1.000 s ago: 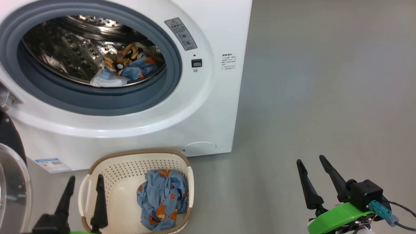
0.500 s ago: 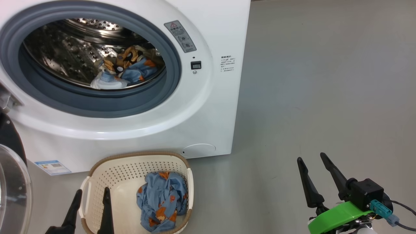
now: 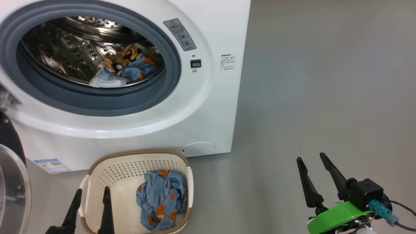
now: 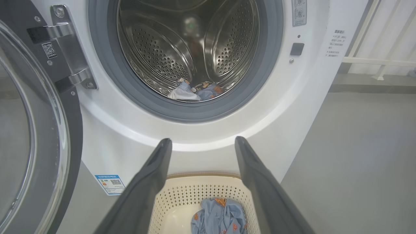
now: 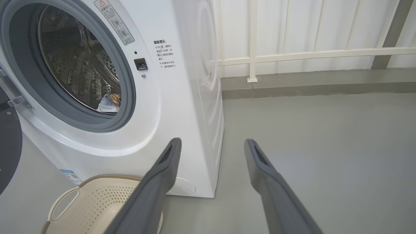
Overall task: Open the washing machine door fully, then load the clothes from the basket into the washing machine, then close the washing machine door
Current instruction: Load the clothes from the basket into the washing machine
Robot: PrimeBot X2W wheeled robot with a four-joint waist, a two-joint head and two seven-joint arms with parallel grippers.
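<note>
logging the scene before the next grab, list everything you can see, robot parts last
washing machine: 1, white, left of scene
door: 1, black with clear glass, swung open, far left
clothes in drum: 1 pile, blue, cream, orange, drum bottom
basket: 1, cream, brown rim, floor before machine
blue garment: 1, orange prints, inside basket
blue label: 1, machine's lower front corner
warning sticker: 1, grey, right of drum opening
floor: 1, grey, under everything
railing: 1, white, beyond the machine
left gripper: 1, dark, open, by basket's left edge
right gripper: 1, dark, open, over floor at right
</note>
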